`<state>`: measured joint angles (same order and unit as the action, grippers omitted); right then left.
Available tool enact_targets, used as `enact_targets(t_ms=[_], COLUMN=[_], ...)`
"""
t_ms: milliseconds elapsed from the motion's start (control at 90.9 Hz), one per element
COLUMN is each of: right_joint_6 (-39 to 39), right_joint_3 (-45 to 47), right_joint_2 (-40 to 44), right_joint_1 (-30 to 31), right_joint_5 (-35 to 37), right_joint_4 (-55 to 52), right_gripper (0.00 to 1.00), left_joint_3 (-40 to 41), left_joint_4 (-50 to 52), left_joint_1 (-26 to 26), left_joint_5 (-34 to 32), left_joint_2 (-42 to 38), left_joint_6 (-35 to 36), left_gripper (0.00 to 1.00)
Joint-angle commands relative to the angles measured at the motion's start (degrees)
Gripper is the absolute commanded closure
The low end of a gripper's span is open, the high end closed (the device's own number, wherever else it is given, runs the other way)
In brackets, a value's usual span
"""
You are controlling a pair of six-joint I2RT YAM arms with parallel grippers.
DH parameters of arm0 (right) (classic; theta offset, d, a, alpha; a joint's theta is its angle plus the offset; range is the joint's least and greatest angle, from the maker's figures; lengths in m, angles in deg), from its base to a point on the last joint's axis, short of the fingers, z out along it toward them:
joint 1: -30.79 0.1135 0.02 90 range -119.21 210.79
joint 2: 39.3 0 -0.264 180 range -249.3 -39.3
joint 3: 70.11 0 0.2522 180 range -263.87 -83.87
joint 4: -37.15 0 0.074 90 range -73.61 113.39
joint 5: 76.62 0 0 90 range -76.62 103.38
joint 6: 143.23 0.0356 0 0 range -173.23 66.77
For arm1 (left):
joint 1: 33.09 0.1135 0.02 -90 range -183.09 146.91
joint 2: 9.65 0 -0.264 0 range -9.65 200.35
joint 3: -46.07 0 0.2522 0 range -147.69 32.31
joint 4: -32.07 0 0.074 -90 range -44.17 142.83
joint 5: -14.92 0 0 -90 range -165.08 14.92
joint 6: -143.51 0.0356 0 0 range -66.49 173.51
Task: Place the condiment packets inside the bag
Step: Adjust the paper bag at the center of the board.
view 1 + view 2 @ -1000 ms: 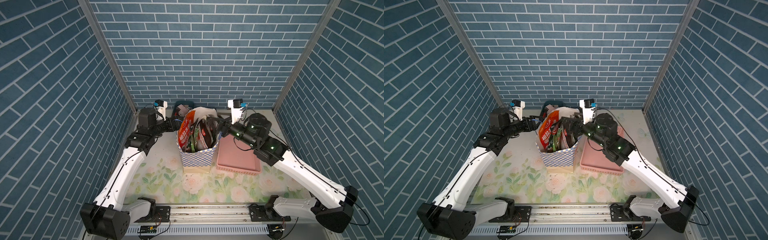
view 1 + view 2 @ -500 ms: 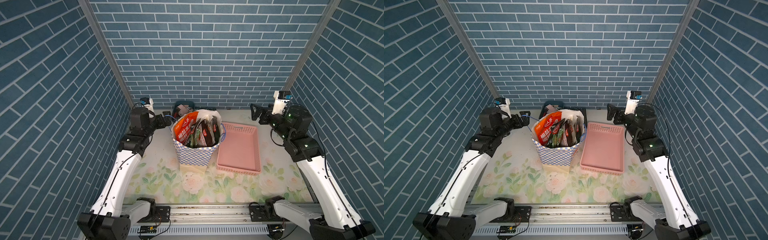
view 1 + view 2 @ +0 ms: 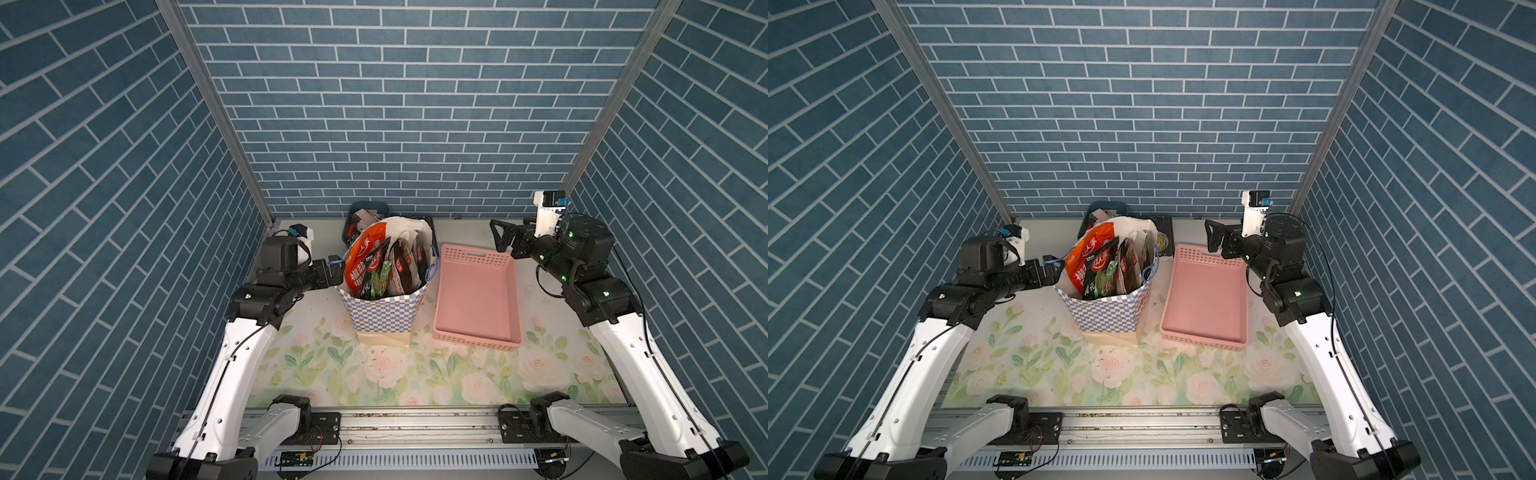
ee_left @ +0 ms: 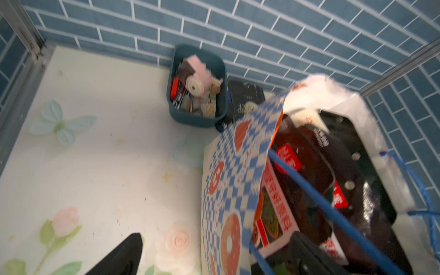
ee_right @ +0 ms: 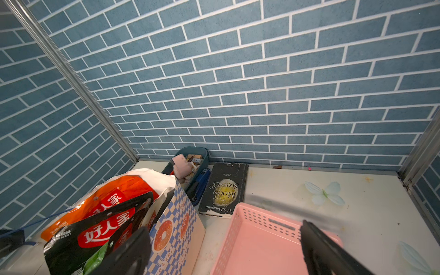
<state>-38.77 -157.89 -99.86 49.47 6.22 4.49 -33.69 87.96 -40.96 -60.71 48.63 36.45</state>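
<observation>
"Foil items first: the glossy black, orange-red and green condiment packets (image 3: 376,266). Where do I list them?"

"All standing inside the tall blue-and-white checkered paper bag (image 3: 386,309), tops poking past its rim. None on the floral desk (image 3: 316,365), none in the pink perforated plastic basket (image 3: 476,291)."

"Right claw (image 3: 497,237)?"

"Jaws spread, nothing in them. A second ago it was at the bag's mouth. Now it has swung clear to the basket's far right corner, well apart from the bag."

"Left claw (image 3: 331,272)?"

"Also spread, drawn back a little, just beside the bag's left rim. Its wrist view puts one finger (image 4: 119,259) outside the wall and the other over the packets. Touching or not, I cannot tell."

"Entry for the job, then?"

"Looks complete to me: the last packet is in and both arms are backing off."
</observation>
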Motion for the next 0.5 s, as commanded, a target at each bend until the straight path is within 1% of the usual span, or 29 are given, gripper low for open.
enact_targets(t_ms=[0, 132, 176, 297, 352, 407, 484], right_joint_6=[-3.3, -7.2, -9.1, -15.7, -20.0, -23.7, -23.7], right_joint_3=[0.6, 1.5, 2.1, 4.7, 6.1, 6.6, 6.0], right_joint_2=[0.9, 0.5, 0.5, 1.2, 1.6, 1.4, -0.2], right_joint_1=[-0.2, -0.1, 0.0, 1.2, 3.1, 5.0, 5.6], right_joint_5=[-3.2, -12.4, -15.6, -21.1, -21.5, -20.9, -19.6], right_joint_4=[-0.3, 3.1, 4.5, 9.2, 11.9, 13.3, 14.2], right_gripper=[0.0, 0.02, 0.03, 0.05, 0.05, 0.04, 0.04], left_joint_3=[3.2, 2.0, 1.1, -2.1, -3.2, -3.4, -2.4], left_joint_4=[5.0, 6.0, 6.8, 9.6, 10.4, 10.2, 6.9], left_joint_1=[0.2, 0.2, 0.2, 0.2, 0.2, 0.2, 0.0], left_joint_5=[1.8, 4.5, 3.7, -0.5, -0.4, 2.5, 8.1], left_joint_2=[-2.1, 0.5, 1.5, 3.7, 4.1, 3.3, 0.1], left_joint_6=[0.9, 3.1, 3.9, 5.7, 7.0, 9.3, 13.1], left_gripper=[0.0, 0.0, 0.0, 0.0, 0.0, 0.0, 0.0])
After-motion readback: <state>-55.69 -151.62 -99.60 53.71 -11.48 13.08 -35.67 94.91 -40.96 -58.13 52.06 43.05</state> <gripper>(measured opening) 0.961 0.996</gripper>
